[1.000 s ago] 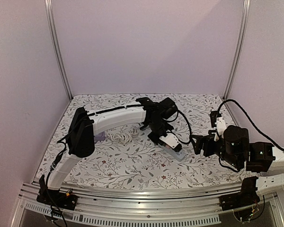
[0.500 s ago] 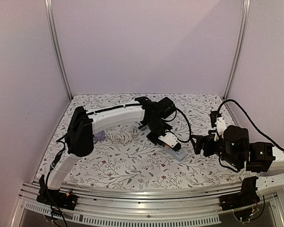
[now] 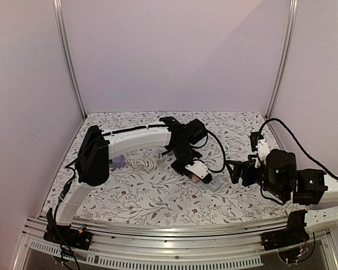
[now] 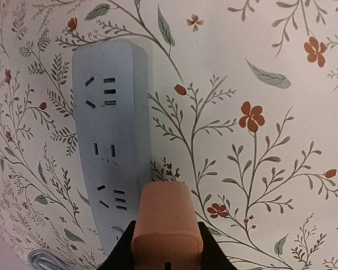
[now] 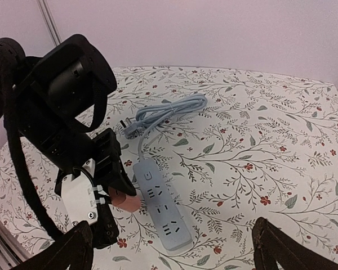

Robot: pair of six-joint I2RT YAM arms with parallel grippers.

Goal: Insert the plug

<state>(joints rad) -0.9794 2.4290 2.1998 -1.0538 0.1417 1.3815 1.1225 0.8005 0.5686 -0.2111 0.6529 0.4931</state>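
A pale blue power strip (image 4: 110, 146) lies flat on the flowered table, with several socket groups facing up. It also shows in the right wrist view (image 5: 160, 211) and the top view (image 3: 214, 184). My left gripper (image 3: 192, 167) is shut on a salmon-pink plug (image 4: 164, 225) and holds it just above the table beside the strip's long edge, level with the end sockets. The plug also shows in the right wrist view (image 5: 124, 201); its prongs are hidden. My right gripper (image 5: 174, 253) is open and empty, a little off the strip's far end.
The strip's pale blue cord (image 5: 166, 109) lies coiled behind it, ending in its own plug (image 5: 127, 130). A small purple object (image 3: 118, 163) lies at the table's left. Metal posts and pale walls close the table in.
My left gripper has shifted slightly left and to the front with the plug, off the strip and over to its edge. The right arm has not moved.
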